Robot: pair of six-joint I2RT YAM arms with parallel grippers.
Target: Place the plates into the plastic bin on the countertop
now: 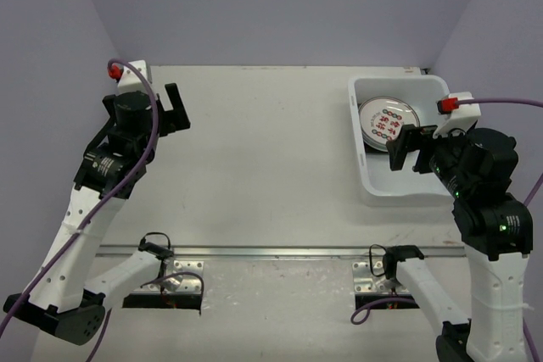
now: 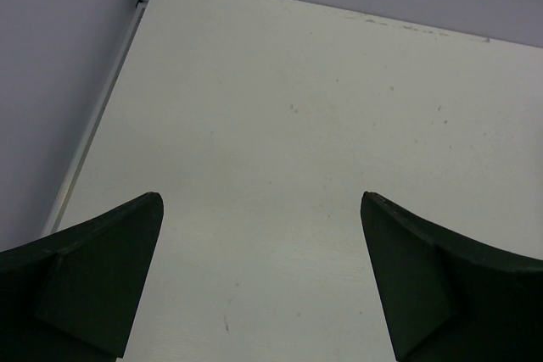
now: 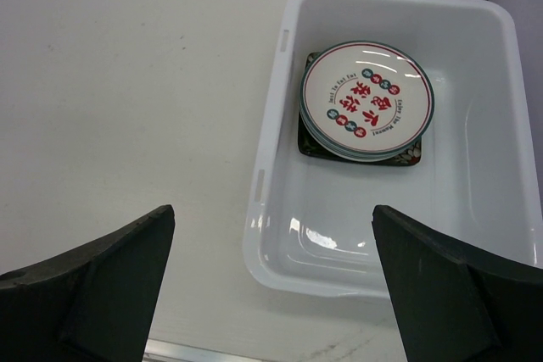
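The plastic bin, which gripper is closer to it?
Right. The right gripper hangs open over the near half of the plastic bin. The left gripper sits open far across the countertop, by its left edge.

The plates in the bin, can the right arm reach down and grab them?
Probably yes. The right gripper hangs open over the bin, the bin has no lid, and nothing lies on top of the plates.

L arm reaches fwd along the left side, wrist turned inward, and the left gripper has its jaws spread wide. R arm stands folded upright on the right. The right gripper tilts down & inward, jaws equally wide apart.
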